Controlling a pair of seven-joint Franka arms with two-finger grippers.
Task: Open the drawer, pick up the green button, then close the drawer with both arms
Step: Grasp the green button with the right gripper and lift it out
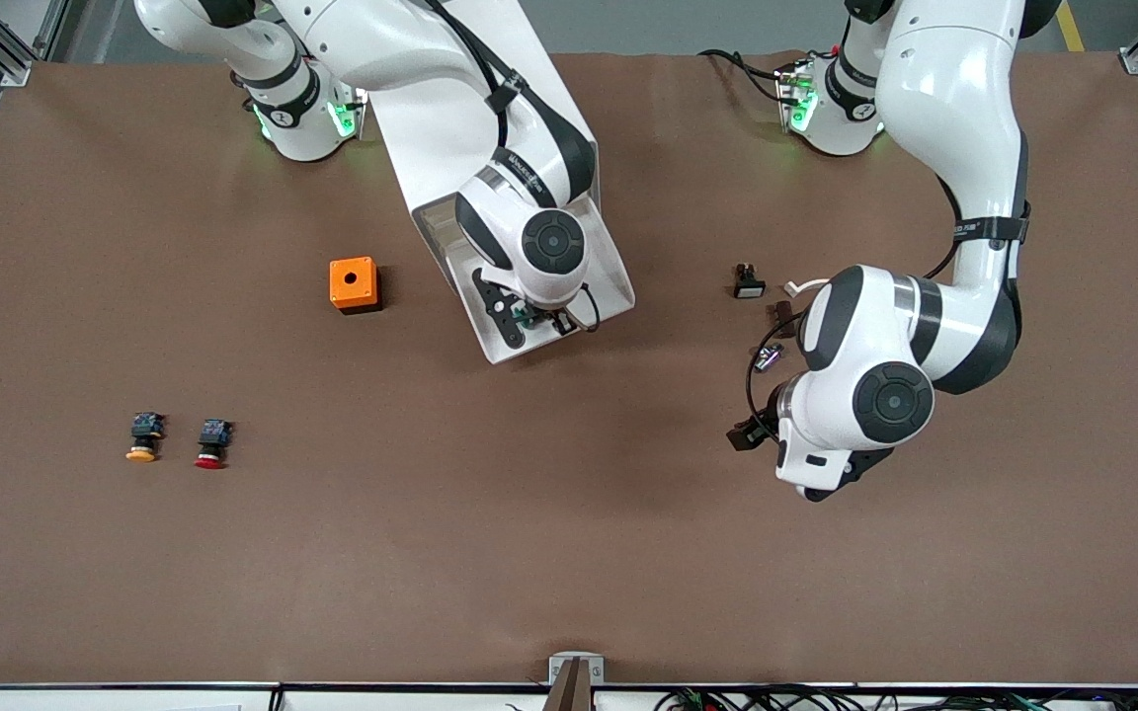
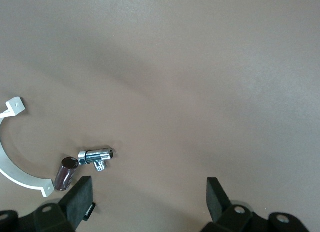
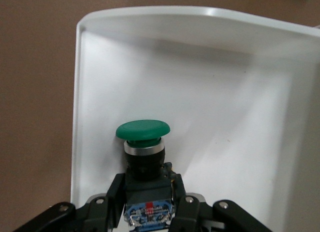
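Note:
The white drawer [image 1: 611, 287] stands open in the middle of the table, partly under the right arm. My right gripper [image 1: 529, 321] is down inside it and shut on the black-and-blue body of the green-capped button [image 3: 142, 131]. In the right wrist view the two fingers [image 3: 186, 208] clamp the body from both sides, and the cap points toward the drawer's rounded rim [image 3: 80, 92]. My left gripper [image 1: 757, 432] hangs open over bare table toward the left arm's end, with nothing between its pads [image 2: 80, 197].
An orange box [image 1: 355, 284] sits beside the drawer toward the right arm's end. A yellow-capped button [image 1: 143, 436] and a red-capped one [image 1: 212, 443] lie nearer the front camera. A small black switch [image 1: 749, 282], a chrome fitting [image 2: 96, 155], a maroon cylinder [image 2: 65, 173] and a white curved strip [image 2: 15, 167] lie by the left gripper.

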